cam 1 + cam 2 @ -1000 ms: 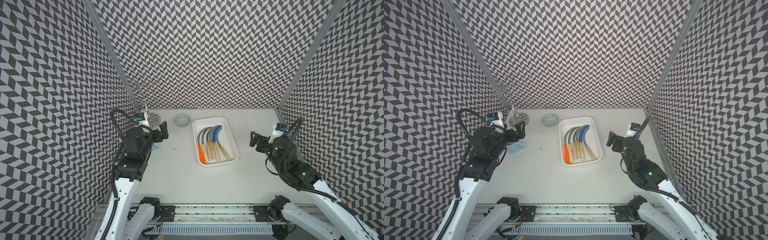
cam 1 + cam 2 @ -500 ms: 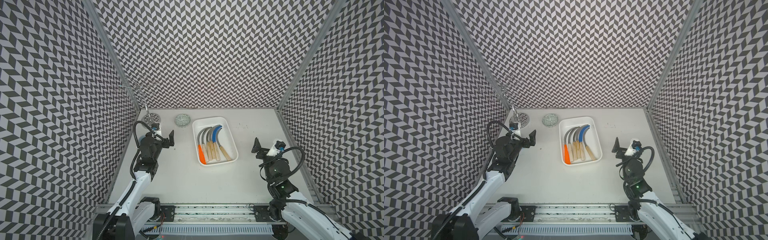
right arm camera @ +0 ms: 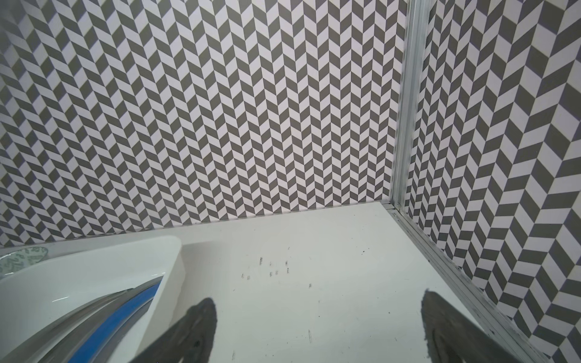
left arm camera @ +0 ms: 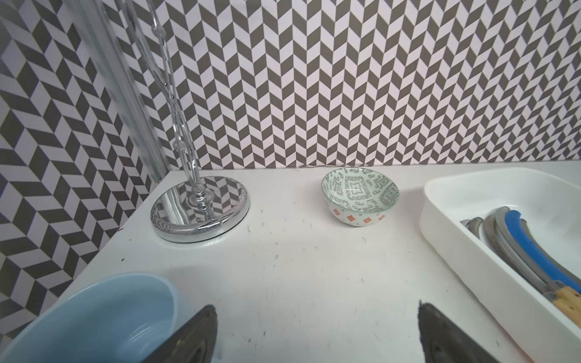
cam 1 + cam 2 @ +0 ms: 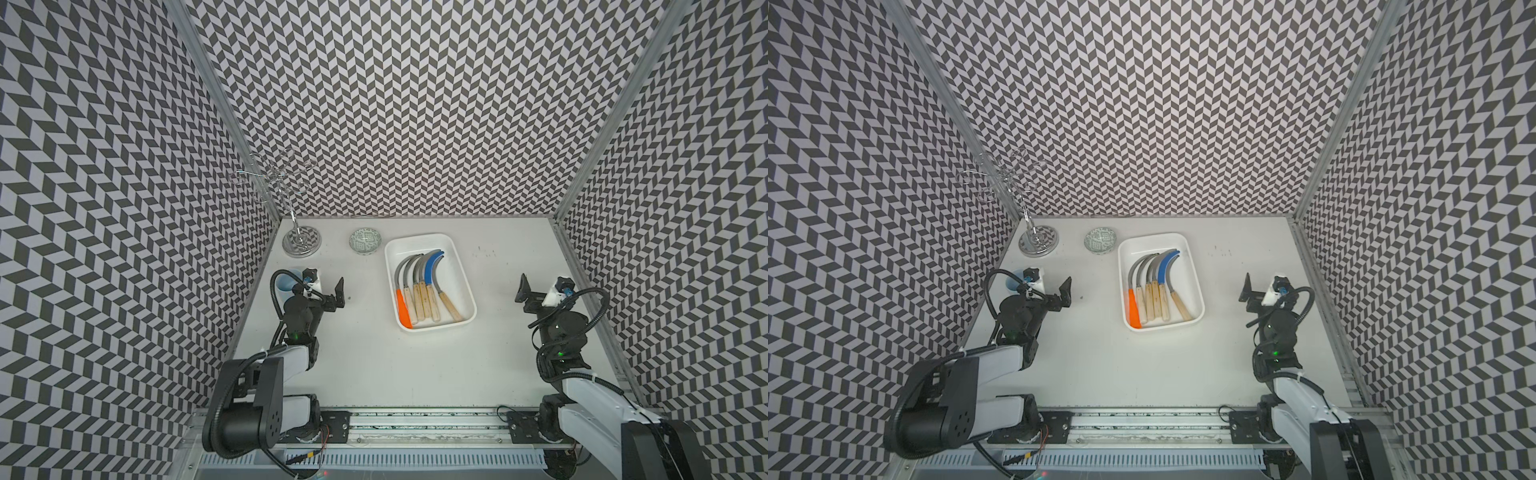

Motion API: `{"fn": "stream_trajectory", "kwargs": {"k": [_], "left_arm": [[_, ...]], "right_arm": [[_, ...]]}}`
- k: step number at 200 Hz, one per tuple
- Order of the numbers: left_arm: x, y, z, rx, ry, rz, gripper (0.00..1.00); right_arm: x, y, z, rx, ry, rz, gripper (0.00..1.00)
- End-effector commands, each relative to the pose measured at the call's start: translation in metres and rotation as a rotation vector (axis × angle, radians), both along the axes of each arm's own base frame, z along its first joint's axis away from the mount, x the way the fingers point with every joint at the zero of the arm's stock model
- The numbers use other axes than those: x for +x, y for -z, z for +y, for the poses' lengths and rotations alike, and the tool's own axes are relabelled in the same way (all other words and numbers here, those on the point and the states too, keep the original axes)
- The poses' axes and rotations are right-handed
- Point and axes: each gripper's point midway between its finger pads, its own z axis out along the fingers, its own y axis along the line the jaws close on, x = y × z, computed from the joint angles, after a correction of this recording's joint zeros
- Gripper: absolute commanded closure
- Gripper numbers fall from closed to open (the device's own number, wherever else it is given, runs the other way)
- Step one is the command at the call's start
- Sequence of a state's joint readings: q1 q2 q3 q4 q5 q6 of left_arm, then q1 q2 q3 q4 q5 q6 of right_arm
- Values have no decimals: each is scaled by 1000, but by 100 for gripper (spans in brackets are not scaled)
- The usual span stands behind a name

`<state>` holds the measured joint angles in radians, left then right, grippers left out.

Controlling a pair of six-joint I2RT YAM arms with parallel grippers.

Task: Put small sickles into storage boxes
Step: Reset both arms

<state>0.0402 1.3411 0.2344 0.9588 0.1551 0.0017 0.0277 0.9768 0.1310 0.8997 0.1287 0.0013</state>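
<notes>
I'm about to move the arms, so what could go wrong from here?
1. The left claw, open, sits close beside the light-blue mug; a careless swing could knock it.
2. The sickles lie crowded and overlapping in the white tray, so bumping the tray could jostle them against each other.

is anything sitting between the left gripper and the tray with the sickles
Nothing visible. Only bare table lies between the open left gripper and the white tray holding the sickles; the patterned bowl sits farther back, off that line.
</notes>
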Motion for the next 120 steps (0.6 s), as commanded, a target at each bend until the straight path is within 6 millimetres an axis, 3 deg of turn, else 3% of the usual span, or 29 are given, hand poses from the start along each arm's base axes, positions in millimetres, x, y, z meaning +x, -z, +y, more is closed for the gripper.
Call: {"fn": "stream_trajectory", "kwargs": {"k": [1, 47, 76, 120], "left_arm": [[4, -27, 1, -1, 3, -133, 0], [-3, -15, -5, 24, 36, -197, 0], [19, -3, -8, 31, 50, -97, 0], [19, -4, -5, 27, 33, -105, 0]], "right_arm": [[-2, -12, 8, 3, -89, -82, 0], [1, 7, 18, -26, -162, -73, 0], [13, 24, 23, -12, -195, -42, 0], [30, 41, 38, -46, -274, -17, 0]]}}
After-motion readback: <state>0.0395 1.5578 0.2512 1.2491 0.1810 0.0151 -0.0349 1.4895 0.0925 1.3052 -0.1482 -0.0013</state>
